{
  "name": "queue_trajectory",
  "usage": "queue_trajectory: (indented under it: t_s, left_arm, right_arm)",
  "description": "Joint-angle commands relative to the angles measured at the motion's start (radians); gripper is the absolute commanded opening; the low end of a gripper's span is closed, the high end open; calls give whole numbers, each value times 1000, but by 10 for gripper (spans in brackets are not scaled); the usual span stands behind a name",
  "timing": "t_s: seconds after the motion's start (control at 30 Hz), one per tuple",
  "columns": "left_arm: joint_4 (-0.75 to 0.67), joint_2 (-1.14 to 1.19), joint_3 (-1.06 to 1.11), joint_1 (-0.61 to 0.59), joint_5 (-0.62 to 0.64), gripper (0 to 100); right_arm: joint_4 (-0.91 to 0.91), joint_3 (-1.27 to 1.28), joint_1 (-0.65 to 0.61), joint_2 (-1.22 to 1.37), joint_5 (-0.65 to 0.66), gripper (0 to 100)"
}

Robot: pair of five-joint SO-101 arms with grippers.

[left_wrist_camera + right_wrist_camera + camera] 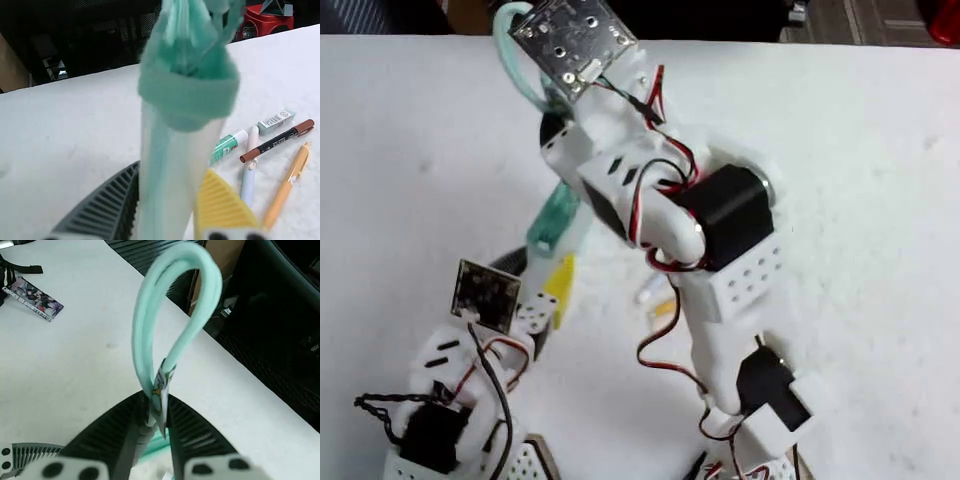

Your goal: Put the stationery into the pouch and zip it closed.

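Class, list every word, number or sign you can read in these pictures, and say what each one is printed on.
Nothing reads clearly enough to quote.
On the brown marker: white print along the barrel, too blurred.
On the eraser: a printed label, too small.
On the green-and-white stick: print, blurred.
On the tag at the pouch: marks, too small.
On the picture card: lettering along one edge, too blurred.

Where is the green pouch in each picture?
High view: the pouch is left of centre, and its loop is near the top edge.
Left wrist view: the pouch is close up, clamped in the left gripper.
Right wrist view: the loop rises out of the right gripper.
Shared landmark: the white table.
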Motion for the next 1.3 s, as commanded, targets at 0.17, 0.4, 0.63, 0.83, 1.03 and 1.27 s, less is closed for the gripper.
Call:
queue_trajectory:
  t_s: [0.17,0.4,0.63,0.83,1.03,1.27]
  left_arm:
    - [-20,10,9,8,-2,20]
    - [-14,10,9,8,-2,23]
    - [-12,10,9,8,-2,23]
    - [-12,10,9,8,-2,23]
    - [-12,10,9,8,-2,23]
    - [-18,10,26,10,-3,23]
  right_arm:
    - [-142,5,2,-15,-3,16]
    - [-280,3,140,88,-8,16]
    - [-335,-5,248,174,-8,16]
    - [-400,-5,295,214,-8,16]
    - [-453,-5,328,271,-8,16]
    - [-499,-5,355,309,-8,16]
